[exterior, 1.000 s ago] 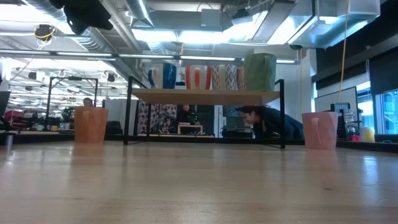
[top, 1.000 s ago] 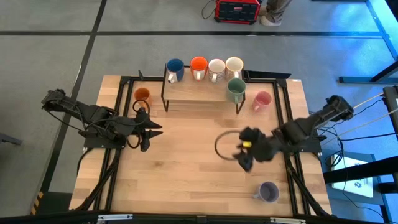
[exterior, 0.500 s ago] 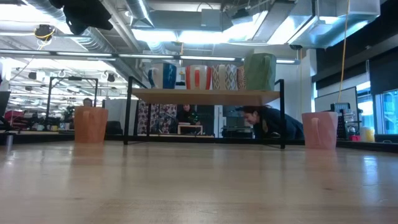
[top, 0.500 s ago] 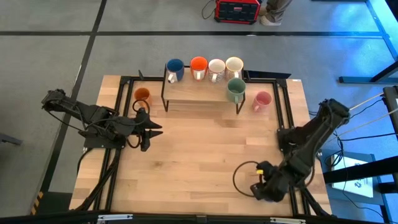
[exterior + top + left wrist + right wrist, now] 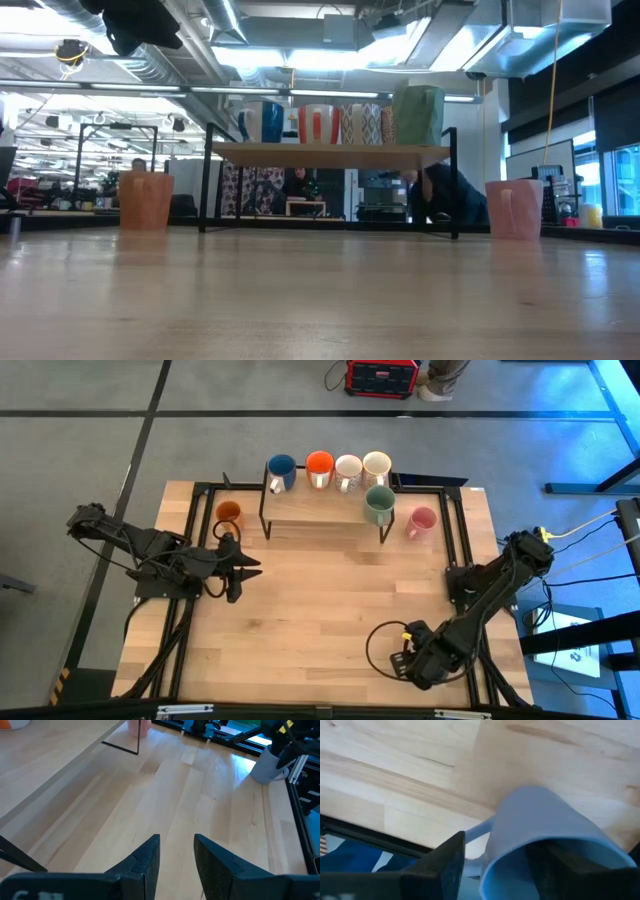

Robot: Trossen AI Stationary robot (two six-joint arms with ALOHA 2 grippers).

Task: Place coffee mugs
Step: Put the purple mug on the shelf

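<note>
Overhead, right hand [image 5: 418, 663] hides lavender mug [image 5: 545, 845], wrist view shows fingers straddling its rim, grip unclear.

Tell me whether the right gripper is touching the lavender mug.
Cannot tell. In the right wrist view the jaws straddle the lavender mug, one outside, one over its mouth, but no contact or gap shows plainly. The right gripper hides it from above.
</note>
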